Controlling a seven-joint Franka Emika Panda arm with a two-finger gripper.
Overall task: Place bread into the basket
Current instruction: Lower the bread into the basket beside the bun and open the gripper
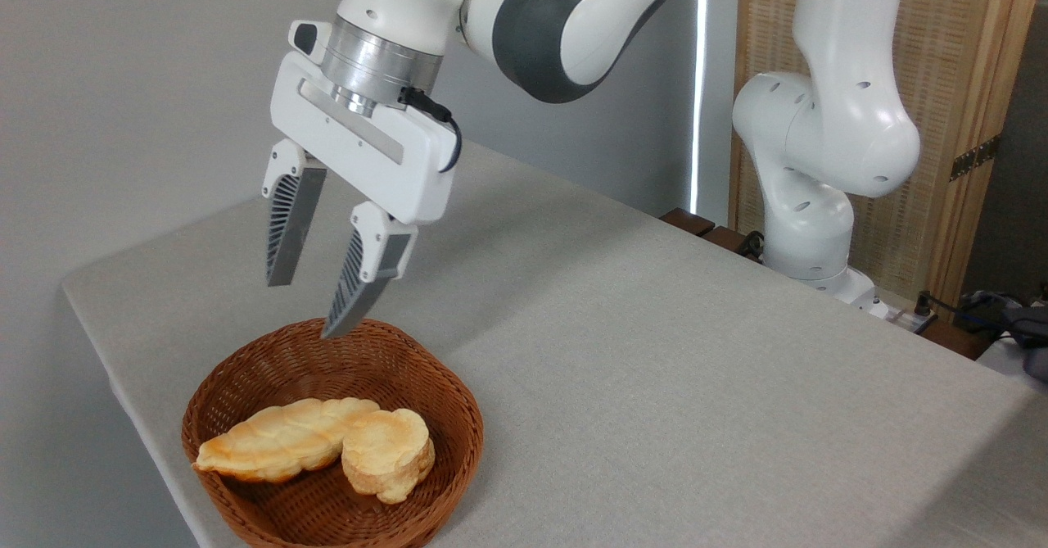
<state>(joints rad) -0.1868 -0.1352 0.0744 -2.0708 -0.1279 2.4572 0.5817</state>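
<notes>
The golden, braided bread, lobed along its edges, lies inside the oval brown wicker basket, touching a small round pale bun. The basket sits on the grey, fabric-textured bench. Above it the claw hangs open and empty, ribbed fingers apart.

Single fixed view, set off the near corner of the table, raised above its top and looking down and obliquely across it toward a grey wall. Close range: basket at lower left, cut by the bottom edge; gripper left of centre; arm base at right, its upper links leaving the frame at the top. No second view to overlap.
</notes>
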